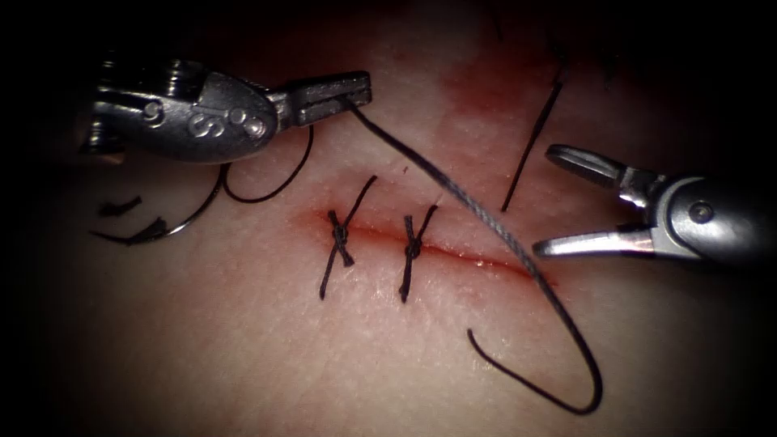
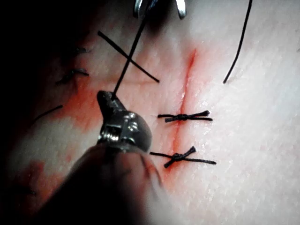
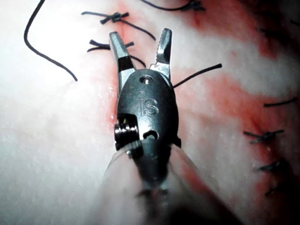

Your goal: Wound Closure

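L pincer [image 1: 356, 89] was clamped on the thread [image 1: 486, 226], left of the cut [image 1: 453, 252]; the thread ran from it across the cut's right end to a curled free end. R pincer [image 1: 558, 202] gaped wide, holding nothing, at the cut's right end. Two knotted stitches [image 1: 338, 235] crossed the cut. Needle [image 1: 174, 222] lay on the tissue [image 1: 243, 348] left of the cut, partly behind the L tool; couldn't tell if it entered tissue.
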`<state>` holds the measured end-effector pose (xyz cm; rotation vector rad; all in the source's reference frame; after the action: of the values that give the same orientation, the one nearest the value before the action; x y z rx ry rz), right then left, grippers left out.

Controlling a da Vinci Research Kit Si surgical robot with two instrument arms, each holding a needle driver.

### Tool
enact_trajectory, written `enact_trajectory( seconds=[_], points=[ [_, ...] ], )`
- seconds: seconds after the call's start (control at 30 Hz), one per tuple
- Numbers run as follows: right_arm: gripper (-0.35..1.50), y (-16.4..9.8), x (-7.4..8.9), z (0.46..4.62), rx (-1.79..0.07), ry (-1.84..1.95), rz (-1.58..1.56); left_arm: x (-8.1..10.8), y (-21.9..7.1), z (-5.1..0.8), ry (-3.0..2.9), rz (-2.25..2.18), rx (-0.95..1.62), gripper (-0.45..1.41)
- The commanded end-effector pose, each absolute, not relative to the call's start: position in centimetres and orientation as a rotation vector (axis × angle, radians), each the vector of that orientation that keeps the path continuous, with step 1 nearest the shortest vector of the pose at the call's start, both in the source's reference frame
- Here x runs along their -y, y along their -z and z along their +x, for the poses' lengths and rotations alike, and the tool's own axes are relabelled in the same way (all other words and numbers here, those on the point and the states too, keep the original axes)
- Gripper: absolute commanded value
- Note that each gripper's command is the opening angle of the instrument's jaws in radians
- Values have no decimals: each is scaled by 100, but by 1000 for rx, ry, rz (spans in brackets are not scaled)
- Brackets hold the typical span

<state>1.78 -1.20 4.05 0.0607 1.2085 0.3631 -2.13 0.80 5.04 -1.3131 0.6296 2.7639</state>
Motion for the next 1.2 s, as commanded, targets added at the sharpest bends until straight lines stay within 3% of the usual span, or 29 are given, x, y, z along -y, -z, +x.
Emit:
enact_trajectory(
  seconds=[0.03,0.1,0.13,0.57,1.2],
  points=[
    [72,-411,127,196,-1219,-360,67,-78,-515,-223,-2748,-1310,-628,-45],
    [22,-411,132,203,-1229,-350,70,-76,-525,-231,-2721,-1291,-622,-45],
    [-35,-409,135,207,-1235,-344,72,-75,-530,-235,-2710,-1277,-626,-45],
    [-35,-392,144,247,-1322,-432,87,-60,-572,-270,-2664,-1141,-675,-45],
    [-35,-371,109,238,-1283,-765,-280,18,-557,-267,-2720,-1045,-786,-45]
  ],
)
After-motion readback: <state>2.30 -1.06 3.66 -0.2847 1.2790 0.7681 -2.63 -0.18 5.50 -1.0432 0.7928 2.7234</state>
